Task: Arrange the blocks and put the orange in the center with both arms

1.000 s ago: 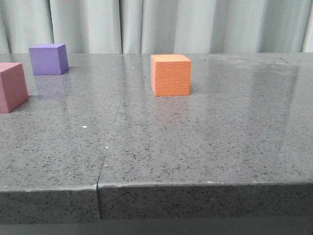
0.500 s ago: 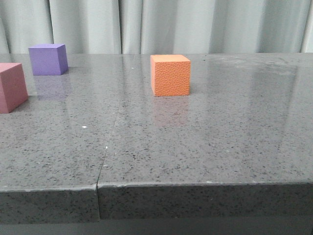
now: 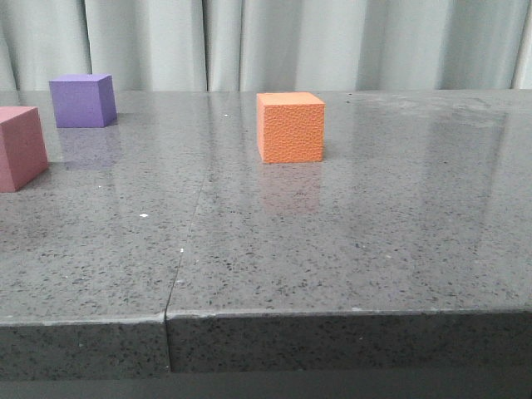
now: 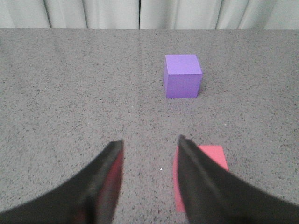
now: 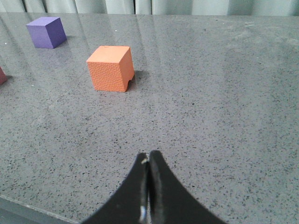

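The orange cube point(image 3: 290, 126) stands near the middle of the grey table, also in the right wrist view point(image 5: 110, 68). The purple cube point(image 3: 81, 100) sits at the far left back, also in the left wrist view point(image 4: 182, 75) and the right wrist view point(image 5: 46, 32). The pinkish-red cube point(image 3: 20, 147) is at the left edge. In the left wrist view it point(image 4: 212, 156) lies partly behind one finger. My left gripper point(image 4: 150, 140) is open and empty above the table. My right gripper point(image 5: 148, 155) is shut and empty, well short of the orange cube. No gripper shows in the front view.
The grey speckled table point(image 3: 349, 233) has a seam point(image 3: 184, 249) running from its front edge toward the back. A pale curtain point(image 3: 291, 41) hangs behind the table. The table's front edge point(image 3: 332, 314) is close to the camera.
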Controlling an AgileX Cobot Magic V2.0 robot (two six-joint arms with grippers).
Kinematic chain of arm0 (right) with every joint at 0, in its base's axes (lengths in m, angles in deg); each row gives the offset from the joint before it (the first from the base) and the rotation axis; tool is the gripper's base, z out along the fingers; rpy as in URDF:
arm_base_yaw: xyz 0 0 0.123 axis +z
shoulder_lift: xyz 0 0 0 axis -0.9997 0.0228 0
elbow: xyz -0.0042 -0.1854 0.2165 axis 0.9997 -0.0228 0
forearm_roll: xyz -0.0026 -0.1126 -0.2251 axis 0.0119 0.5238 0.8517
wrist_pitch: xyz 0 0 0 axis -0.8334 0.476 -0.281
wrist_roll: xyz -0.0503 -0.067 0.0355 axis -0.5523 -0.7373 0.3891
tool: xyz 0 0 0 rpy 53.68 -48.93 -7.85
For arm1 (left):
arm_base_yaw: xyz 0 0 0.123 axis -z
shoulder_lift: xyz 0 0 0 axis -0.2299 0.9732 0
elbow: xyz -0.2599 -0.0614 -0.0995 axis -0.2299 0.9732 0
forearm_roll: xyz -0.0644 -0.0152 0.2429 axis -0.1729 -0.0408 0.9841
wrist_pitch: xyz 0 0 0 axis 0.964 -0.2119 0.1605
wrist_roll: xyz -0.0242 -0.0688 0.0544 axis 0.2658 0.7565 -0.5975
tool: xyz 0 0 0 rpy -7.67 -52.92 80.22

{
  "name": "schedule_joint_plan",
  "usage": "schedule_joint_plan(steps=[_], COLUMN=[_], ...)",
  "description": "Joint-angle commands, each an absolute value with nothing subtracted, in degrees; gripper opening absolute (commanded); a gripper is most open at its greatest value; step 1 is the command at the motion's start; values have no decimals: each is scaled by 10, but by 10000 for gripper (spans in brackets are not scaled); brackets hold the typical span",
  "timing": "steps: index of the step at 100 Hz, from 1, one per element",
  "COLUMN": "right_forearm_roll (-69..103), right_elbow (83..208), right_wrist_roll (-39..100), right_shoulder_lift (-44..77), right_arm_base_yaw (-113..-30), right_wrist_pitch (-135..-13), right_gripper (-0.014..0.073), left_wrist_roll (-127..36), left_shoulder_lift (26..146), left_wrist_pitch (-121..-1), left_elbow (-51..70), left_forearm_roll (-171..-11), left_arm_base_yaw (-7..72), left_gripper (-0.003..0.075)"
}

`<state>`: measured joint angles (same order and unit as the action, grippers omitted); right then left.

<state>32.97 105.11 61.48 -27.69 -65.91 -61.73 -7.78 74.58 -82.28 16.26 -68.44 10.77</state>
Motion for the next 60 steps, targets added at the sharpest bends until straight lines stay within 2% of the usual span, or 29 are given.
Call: schedule_joint_plan(steps=[1,6,12,37,60], right_forearm_roll=[336,336,336,336,336], right_elbow=[1066,1066,1066,1066,1066], right_wrist_roll=[607,607,607,607,607], right_shoulder_lift=[-273,-273,-273,-273,-273], right_arm_base_yaw=[-661,-661,-661,-661,-661], right_wrist_pitch=[-665,-665,-665,-665,-665], right_gripper=[-69,-69,-69,-69,-69], left_wrist_roll=[-88,-88,-92,-328,-471], left_shoulder_lift=[787,816,844,977,1107], left_wrist_pitch=[-787,-790,-793,-821,-888], left_elbow=[108,88,64,-35,-160], left_forearm_roll=[-704,-711,-730,-887,-947], left_arm_base_yaw=[108,108,109,166,241], left_gripper=[566,675,721,620,617])
